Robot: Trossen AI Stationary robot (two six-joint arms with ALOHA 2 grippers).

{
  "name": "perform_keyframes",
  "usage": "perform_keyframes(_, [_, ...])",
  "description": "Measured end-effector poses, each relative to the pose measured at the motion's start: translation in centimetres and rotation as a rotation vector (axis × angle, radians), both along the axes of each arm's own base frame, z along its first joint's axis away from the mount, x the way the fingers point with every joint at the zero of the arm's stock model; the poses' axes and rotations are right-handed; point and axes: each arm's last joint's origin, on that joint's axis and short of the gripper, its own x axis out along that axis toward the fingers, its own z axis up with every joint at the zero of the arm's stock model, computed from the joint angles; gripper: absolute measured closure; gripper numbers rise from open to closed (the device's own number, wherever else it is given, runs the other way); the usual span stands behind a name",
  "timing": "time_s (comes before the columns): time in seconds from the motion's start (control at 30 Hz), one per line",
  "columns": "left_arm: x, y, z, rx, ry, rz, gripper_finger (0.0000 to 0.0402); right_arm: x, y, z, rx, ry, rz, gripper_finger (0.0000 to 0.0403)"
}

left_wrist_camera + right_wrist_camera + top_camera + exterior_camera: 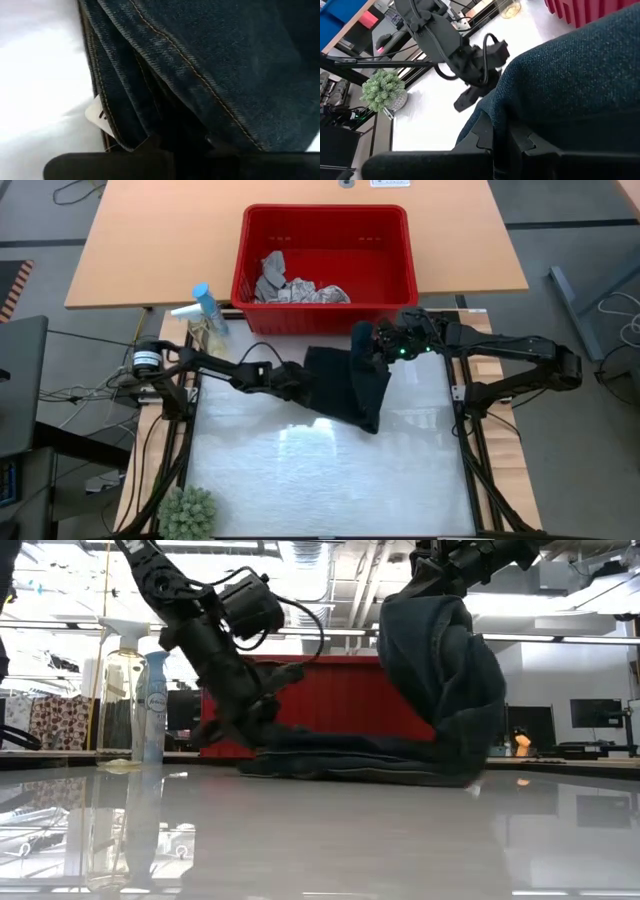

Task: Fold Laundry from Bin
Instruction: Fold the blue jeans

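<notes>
Lying across the twelve o'clock part of the glossy white tabletop (330,470), just in front of the large red rectangular plastic bin (325,240): the dark navy-black denim trousers (345,385), one end flat, the other end raised. Clamping the flat nine o'clock edge of the trousers down at the tabletop: the left end effector (300,380), fingers pressed together on a fold of stitched denim beside a small white tag (97,114). Lifting the three o'clock end of the trousers well above the surface: the right end effector (385,345), fingers pinched nearly together on the cloth, so that the denim is hanging in a thick arch in the low view and draping back down to the tabletop. Sitting inside the bin, against its near wall: a crumpled white cloth with grey leaf print (305,292) and a small plain grey cloth (272,272). Standing at about ten o'clock, just beside the bin's corner: a pale blue spray bottle (208,308) and a clear spray bottle with a white trigger (122,690). Resting at seven o'clock by the tabletop's edge: a small green fuzzy potted plant (188,512).
</notes>
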Motion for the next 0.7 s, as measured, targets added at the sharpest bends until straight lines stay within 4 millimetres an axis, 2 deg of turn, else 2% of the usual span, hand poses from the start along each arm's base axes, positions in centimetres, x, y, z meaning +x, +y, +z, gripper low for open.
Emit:
perform_keyframes(0.1, [0.9,-0.4,-0.5,-0.037,-0.058,-0.002,0.0402,0.0,0.0,0.0,0.006,0.0,-0.005,0.0366])
perform_keyframes(0.2, [1.4,-0.5,-0.2,-0.034,-0.092,-0.002,0.0401,0.5,-0.1,-0.3,0.018,0.005,-0.016,0.0366])
perform_keyframes(0.4, [2.3,-0.3,0.8,0.022,-0.138,-0.017,0.0401,3.0,0.5,-1.8,0.021,-0.004,0.037,0.0366])
perform_keyframes(0.7, [2.3,-0.3,0.8,0.043,-0.133,-0.018,0.0401,6.4,0.6,-4.3,0.061,-0.029,0.102,0.0366])
